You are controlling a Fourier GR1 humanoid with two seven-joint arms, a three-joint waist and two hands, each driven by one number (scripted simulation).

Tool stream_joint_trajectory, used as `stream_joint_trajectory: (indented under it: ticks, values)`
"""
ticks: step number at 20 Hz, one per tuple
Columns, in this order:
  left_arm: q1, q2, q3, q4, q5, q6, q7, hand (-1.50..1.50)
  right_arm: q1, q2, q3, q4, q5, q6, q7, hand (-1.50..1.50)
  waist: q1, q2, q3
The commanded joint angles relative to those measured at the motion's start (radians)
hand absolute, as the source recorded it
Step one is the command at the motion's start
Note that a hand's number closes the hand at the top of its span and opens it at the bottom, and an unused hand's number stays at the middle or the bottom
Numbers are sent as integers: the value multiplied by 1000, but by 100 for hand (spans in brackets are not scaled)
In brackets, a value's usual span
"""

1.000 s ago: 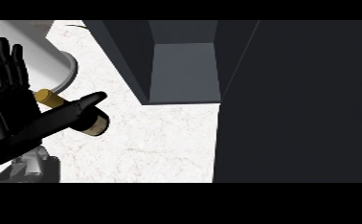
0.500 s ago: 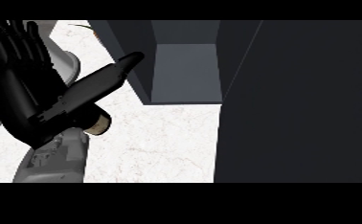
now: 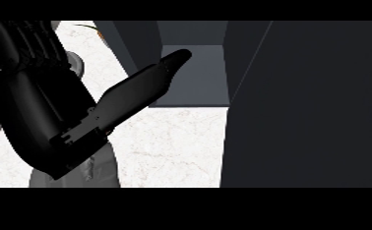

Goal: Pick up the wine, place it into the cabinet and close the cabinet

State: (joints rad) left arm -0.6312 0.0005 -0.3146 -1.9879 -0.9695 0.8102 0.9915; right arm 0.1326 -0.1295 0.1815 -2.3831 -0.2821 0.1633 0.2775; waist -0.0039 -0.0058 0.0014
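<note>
Left robot hand (image 3: 51,101) now higher, thumb reaching over dark grey open cabinet (image 3: 193,76); fingers close together. Wine hidden, position unclear. White marble worktop (image 3: 174,145) below.

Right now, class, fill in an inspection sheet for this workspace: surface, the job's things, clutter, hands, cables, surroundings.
Surface: white marbled counter, mostly bare where visible.
Job's things: cabinet open, its dark door swung out at the view's right; the wine bottle cannot be made out, possibly hidden by the hand.
Clutter: a grey-white round-based object behind the hand, and a bit of a plant with something orange beside the cabinet.
Hands: left hand large at the view's left, its thumb stretched toward the cabinet opening; whether it holds anything cannot be told. Right hand not in view.
Cables: nothing seen.
Surroundings: nothing seen.
</note>
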Motion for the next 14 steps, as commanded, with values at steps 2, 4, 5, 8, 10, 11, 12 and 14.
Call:
stream_joint_trajectory:
  ticks: [2, 4, 5, 8, 10, 11, 12, 14]
  values:
    - [-73, 0, -98, -15, -210, 26, 279, -150, 5, -3, -5, -71, -39, -10, 46, -150, -1, -1, 0]
    - [-126, 0, -57, -20, -227, -42, 282, -150, 39, 2, 39, -129, -1, -20, 60, -150, -4, -1, 0]
    - [-118, 0, -82, -69, -240, -84, 327, -150, -60, -5, -23, -101, -36, -70, 136, -150, 4, -1, -1]
    - [-139, 0, -94, -30, -285, -65, 348, -150, -67, -10, -33, -82, -56, -51, 125, -150, -1, 1, -1]
    - [-128, 0, -88, -87, -312, -130, 362, -150, -60, -14, -12, -146, -47, -62, 159, -150, 0, -1, -1]
    - [-179, 0, -82, -47, -322, -117, 401, -150, -82, 15, 32, -72, 21, -66, 113, -150, -1, 0, -1]
    - [-215, 0, -25, -22, -309, -158, 375, -150, -67, 5, 33, -142, 1, -84, 166, -150, -5, 0, -1]
    - [-168, 0, -56, -99, -331, -208, 398, -150, -48, -28, -16, -158, -45, -52, 154, -150, -3, -2, -1]
